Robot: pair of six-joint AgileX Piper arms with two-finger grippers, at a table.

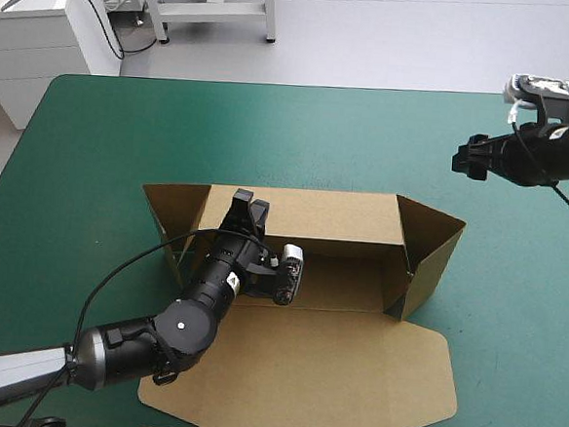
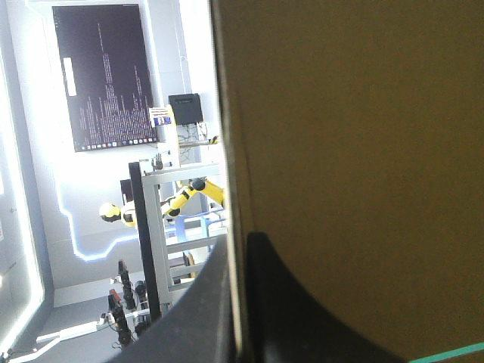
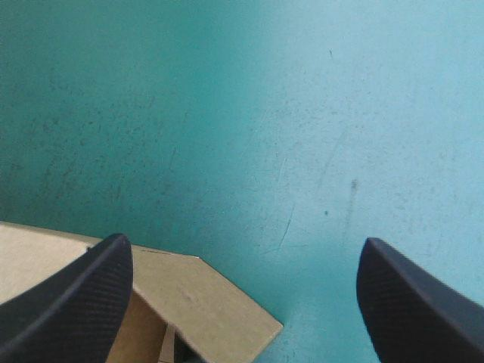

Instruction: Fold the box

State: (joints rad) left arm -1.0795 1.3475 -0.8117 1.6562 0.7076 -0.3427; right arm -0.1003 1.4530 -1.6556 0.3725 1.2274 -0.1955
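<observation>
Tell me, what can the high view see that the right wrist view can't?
Only the high view: the whole brown box, far wall raised, lid flat, with the left pincer at that wall's top edge. Only the right wrist view: the right pincer's black fingers up close, standing wide apart. Both: a corner flap of the box and the teal-green cover.

1. The box (image 1: 332, 373) is plain brown, both between the fingers of the left gripper (image 1: 252, 201) and around it.
2. The fingers (image 3: 76, 302) of the right gripper (image 3: 243, 240) are black with a fine woven texture.
3. The table cover (image 1: 93, 161) under and ahead of the right gripper is teal-green, with faint dark scuffs.
</observation>
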